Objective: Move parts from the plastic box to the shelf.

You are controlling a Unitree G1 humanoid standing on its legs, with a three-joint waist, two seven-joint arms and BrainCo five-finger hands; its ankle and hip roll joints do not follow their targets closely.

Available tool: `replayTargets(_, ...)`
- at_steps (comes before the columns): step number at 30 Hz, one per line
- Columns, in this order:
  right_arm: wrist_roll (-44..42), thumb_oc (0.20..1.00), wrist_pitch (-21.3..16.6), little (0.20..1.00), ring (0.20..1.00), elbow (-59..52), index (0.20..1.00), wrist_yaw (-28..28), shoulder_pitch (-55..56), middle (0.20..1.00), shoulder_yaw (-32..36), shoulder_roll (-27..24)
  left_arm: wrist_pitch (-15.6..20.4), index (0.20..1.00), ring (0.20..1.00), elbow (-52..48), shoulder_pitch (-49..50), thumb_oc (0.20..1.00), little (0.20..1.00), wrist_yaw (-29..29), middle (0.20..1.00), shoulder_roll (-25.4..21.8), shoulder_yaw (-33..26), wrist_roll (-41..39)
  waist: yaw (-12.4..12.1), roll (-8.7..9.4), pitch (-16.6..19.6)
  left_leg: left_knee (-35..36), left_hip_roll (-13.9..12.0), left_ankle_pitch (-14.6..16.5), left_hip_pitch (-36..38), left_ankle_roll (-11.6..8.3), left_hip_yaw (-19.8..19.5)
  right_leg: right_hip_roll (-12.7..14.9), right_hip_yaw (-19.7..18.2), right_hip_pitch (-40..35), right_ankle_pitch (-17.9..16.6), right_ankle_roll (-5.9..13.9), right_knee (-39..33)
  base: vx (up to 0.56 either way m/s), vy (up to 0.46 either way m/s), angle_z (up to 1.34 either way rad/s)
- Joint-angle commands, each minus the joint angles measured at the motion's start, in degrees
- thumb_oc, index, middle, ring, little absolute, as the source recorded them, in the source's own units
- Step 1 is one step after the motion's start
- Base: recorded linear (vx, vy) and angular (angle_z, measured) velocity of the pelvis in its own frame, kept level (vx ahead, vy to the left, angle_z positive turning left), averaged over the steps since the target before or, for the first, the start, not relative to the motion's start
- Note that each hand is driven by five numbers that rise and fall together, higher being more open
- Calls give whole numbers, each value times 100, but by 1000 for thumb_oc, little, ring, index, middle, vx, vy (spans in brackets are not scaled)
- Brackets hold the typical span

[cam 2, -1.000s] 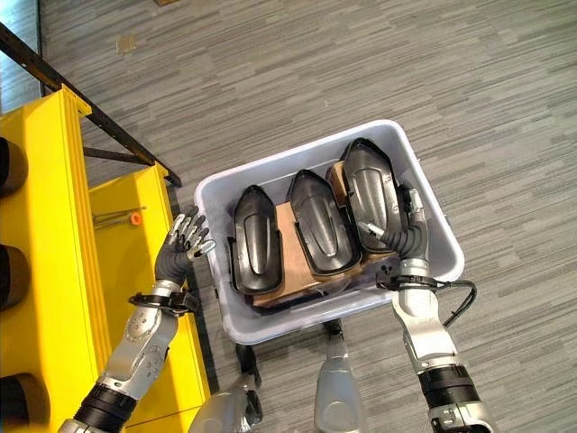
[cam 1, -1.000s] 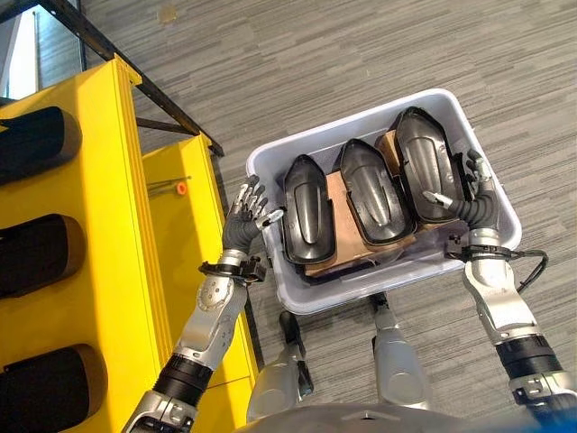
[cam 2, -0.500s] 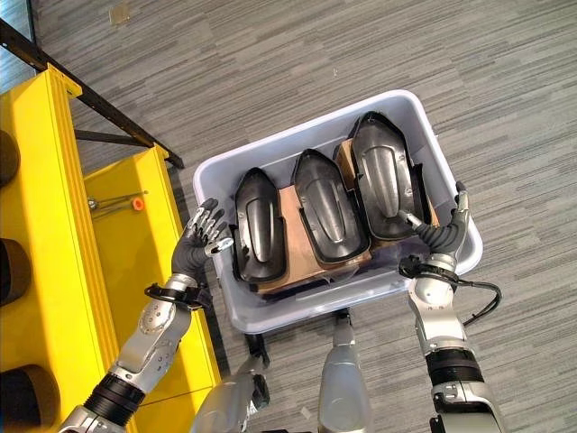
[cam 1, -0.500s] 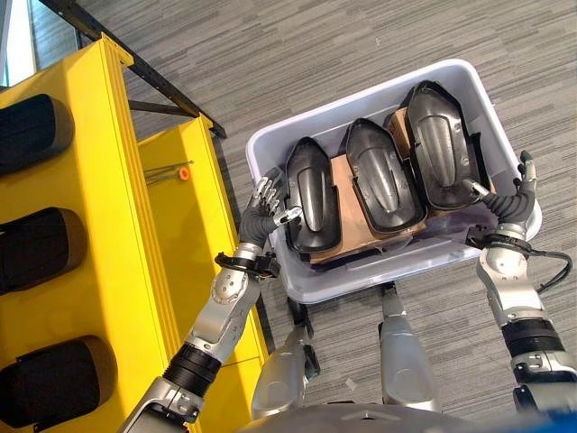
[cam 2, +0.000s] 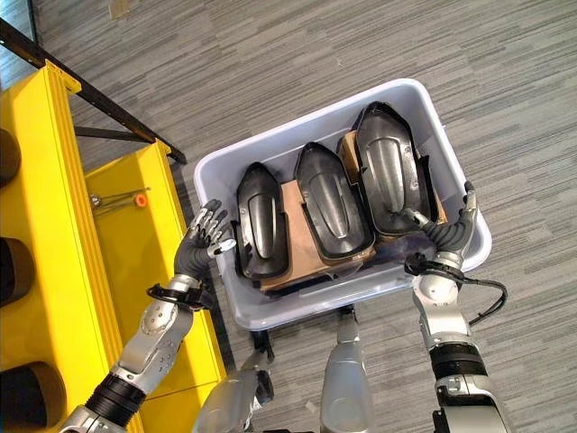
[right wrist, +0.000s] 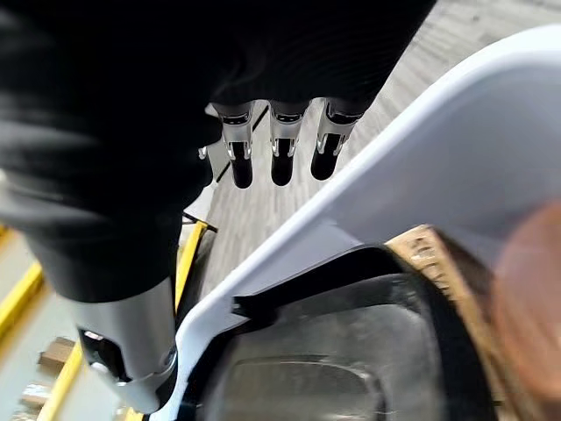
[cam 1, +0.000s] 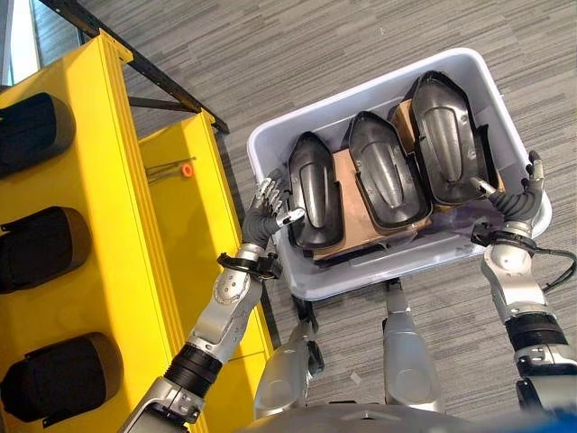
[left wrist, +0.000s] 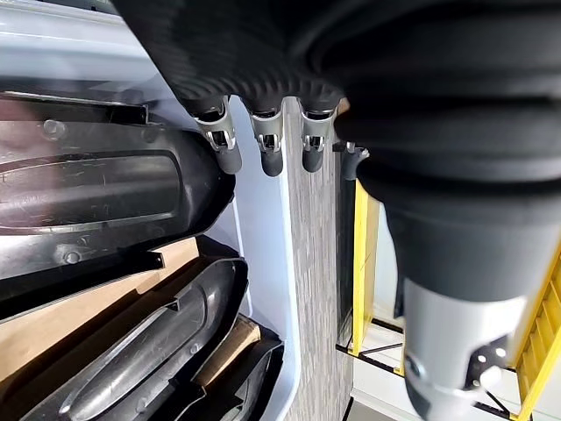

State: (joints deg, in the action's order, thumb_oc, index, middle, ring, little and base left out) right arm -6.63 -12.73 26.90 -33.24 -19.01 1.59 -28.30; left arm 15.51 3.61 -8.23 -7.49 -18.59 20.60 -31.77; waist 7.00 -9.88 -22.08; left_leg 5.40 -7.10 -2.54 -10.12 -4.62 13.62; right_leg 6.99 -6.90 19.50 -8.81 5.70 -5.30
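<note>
Workshop or factory floor; yellow shelf [cam 1: 108,225]; plastic box [cam 1: 270,144] of black parts [cam 1: 311,189]

Left hand [cam 1: 267,215] is raised on a bent arm, fingers relaxed. Right hand [cam 1: 516,204] is raised, fingers straight, thumb spread.

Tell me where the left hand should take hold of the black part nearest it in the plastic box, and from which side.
Probably by its long outer edge, from the robot's left, over the plastic box wall. The leftmost black part lies lengthwise with that flank facing the open left hand, which sits at the wall. Its domed top looks smooth, and its inner flank sits close beside the middle part.
</note>
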Motion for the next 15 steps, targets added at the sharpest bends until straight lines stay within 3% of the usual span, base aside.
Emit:
replayTargets(1, -89, 1000, -256, 1000, 1000, 97, 1000, -174, -335, 1000, 146, -374, 374, 1000, 1000, 120, -349, 1000, 1000, 1, 1000, 59, 109, 206, 68, -21, 182, -250, -231, 112, 319, -263, -316, 179, 52, -15, 324, 240, 396, 0, 0, 0)
replayTargets(15, -151, 1000, -94, 1000, 1000, 985, 1000, -256, -898, 1000, -137, -682, 391, 1000, 1000, 36, -360, 1000, 1000, 10, 1000, 13, 202, 136, -28, -143, 93, -247, -202, 37, 214, -292, -341, 193, 32, 147, 312, 223, 458, 0, 0, 0)
